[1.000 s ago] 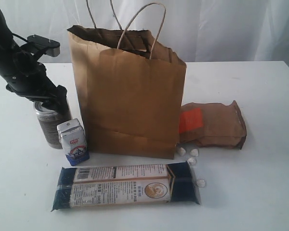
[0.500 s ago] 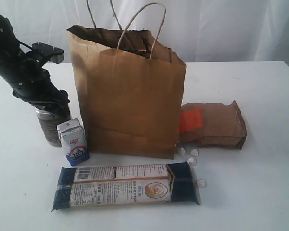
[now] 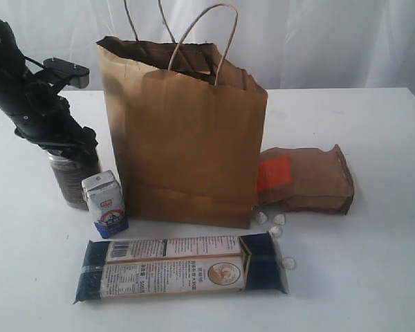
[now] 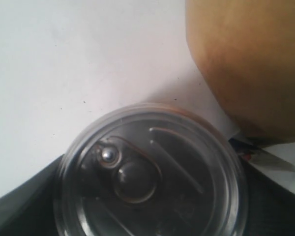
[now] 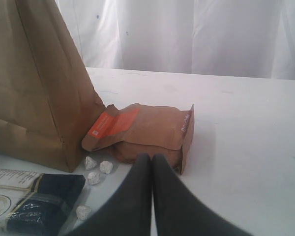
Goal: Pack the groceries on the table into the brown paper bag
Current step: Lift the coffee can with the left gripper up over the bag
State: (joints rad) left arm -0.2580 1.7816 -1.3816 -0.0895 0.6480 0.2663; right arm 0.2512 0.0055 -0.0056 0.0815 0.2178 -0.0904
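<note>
The brown paper bag [image 3: 187, 138] stands upright in the middle of the white table [image 3: 373, 263]. Left of it, my left gripper [image 3: 70, 151] is shut on a metal can with a clear plastic lid [image 3: 72, 185]; the lid [image 4: 150, 172] fills the lower middle of the left wrist view between the dark fingers [image 4: 19, 209]. A blue-white carton [image 3: 105, 204] stands beside the can. The long dark-blue noodle pack [image 3: 183, 270] lies in front of the bag. The brown orange-labelled pouch [image 3: 308, 180] lies to the bag's right, with wrapped candies [image 3: 271, 221] near it. My right gripper [image 5: 151, 156] is shut and empty, a short way in front of the pouch [image 5: 147, 130].
The bag's cord handles [image 3: 194, 34] stick up above its open mouth. A white curtain [image 3: 318, 41] hangs behind the table. The bag's wall [image 4: 250, 64] is close beside the can. The candies [image 5: 99, 167] lie between the pouch and the noodle pack [image 5: 34, 201].
The left gripper has sunk a little lower over the can's top, and the can has shifted slightly. The right arm has not moved.
</note>
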